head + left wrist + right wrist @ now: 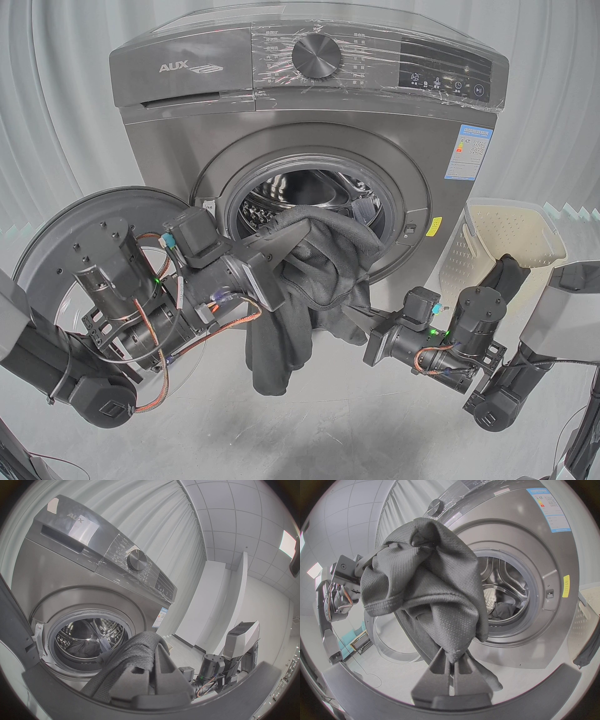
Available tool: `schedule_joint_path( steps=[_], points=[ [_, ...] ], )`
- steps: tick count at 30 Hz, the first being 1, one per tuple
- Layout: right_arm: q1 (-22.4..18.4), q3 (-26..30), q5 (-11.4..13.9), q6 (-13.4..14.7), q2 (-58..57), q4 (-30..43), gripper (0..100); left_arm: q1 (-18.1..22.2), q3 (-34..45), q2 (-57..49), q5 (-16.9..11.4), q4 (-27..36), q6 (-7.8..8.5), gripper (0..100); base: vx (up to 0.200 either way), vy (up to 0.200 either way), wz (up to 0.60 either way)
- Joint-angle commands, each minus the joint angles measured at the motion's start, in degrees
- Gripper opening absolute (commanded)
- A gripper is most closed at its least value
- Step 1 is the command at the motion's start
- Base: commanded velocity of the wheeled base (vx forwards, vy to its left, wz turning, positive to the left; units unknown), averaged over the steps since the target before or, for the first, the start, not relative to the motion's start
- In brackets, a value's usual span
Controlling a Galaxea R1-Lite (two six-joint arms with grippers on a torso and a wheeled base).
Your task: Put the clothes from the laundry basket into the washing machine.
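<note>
Finding one: my left claw [292, 236] is closed on the dark garment [322, 269], pinching its upper fold, with cloth draped over the fingers [164, 667]. Finding two: my right claw [455, 662] is closed on the same garment, clamping a lower corner between its two fingers. The garment hangs between both claws directly before the washing machine [300, 119], across the 6 o'clock part of the open drum [306, 187] mouth; whether it touches the rim cannot be told. One long tail of it droops free towards the floor. The round door [106, 209] stands swung open at 9 o'clock of the mouth. Inside the drum, a second dark item [503, 609] lies on the bottom. The laundry basket [522, 228] stands just beside the machine at 3 o'clock, pale and perforated, with a black piece of cloth [509, 275] hanging over its near edge.
</note>
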Motion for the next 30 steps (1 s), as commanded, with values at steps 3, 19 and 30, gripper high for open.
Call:
schedule_joint_path(
  steps=[3,19,30],
  points=[
    [0.7,3.0,-0.3,0.3,-0.8,0.0,0,0.0,-0.5,-0.2,0.0,-0.1,-0.04,0,0.0,0.0,0.0],
    [-1.8,-4.3,1.4,0.5,3.9,0.1,100,-0.1,0.0,-0.1,-0.1,-1.2,-0.04,0,0.0,0.0,0.0],
    [-1.7,-8.3,1.3,0.1,5.5,0.0,0,-0.1,-0.2,0.3,-0.1,-1.1,-0.04,0,0.0,0.0,0.0]
  ],
)
